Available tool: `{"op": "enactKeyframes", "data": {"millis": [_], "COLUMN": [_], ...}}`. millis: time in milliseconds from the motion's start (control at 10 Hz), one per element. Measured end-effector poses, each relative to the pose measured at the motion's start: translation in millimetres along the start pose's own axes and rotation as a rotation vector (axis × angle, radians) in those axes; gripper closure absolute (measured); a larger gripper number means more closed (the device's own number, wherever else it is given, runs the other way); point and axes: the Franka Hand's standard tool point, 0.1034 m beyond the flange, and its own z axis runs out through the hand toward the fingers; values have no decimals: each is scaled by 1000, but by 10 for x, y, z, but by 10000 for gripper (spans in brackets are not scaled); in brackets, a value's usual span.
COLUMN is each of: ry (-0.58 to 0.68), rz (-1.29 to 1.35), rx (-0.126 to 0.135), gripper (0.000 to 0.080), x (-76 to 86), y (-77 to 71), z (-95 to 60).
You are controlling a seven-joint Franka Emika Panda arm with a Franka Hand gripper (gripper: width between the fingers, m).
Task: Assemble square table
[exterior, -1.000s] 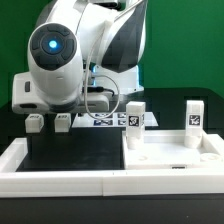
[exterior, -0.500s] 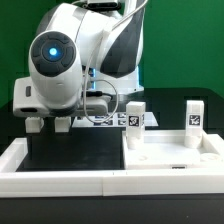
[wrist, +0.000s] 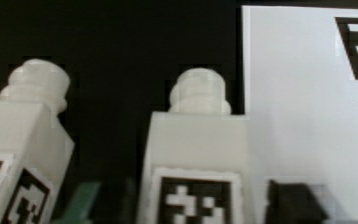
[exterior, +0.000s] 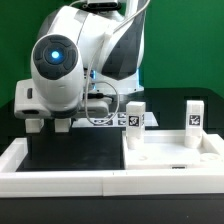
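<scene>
Although nothing on the black worktop (exterior: 70, 160) is a true container, a long white rim (exterior: 60, 186) borders it like a shallow tray. Inside that border the big white square slab (exterior: 170, 156) lies flat at the exterior view's right. Two white blocks stand upright on the slab, one leg (exterior: 135, 121) toward its left side and another leg (exterior: 194, 114) toward its right, well apart. Each shows a black-and-white tag on the face toward the camera; the tags carry patterns only, with no writing that can be read. At the exterior view's left, the arm (exterior: 80, 50) hangs low over two more blocks resting side by side on the bare worktop. In the wrist view these are a centre block (wrist: 202, 140) and a neighbouring block (wrist: 25, 125), close together but apart, each ending in a rounded peg, both pegs pointing the same way, and each with a tag on its upper face. The pincer (wrist: 194, 205) is spread apart, one greyish finger on either side of the centre block with a gap showing at each side, so it grips nothing. Just beside the centre block lies the marker board (wrist: 309, 90), flat on the worktop with parts of its tags in sight.
</scene>
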Motion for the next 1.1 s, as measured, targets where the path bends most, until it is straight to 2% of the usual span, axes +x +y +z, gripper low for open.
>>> {"op": "enactKeyframes", "data": {"millis": [700,1000,1100], "ry": [-2,7,12], "rz": [-5,-16,-18], "rx": [3,47,66], "gripper": [512,511,511], "x": [-15,-270,-409], "y": [4,-75,-110], "z": [-20,-377,-565]}}
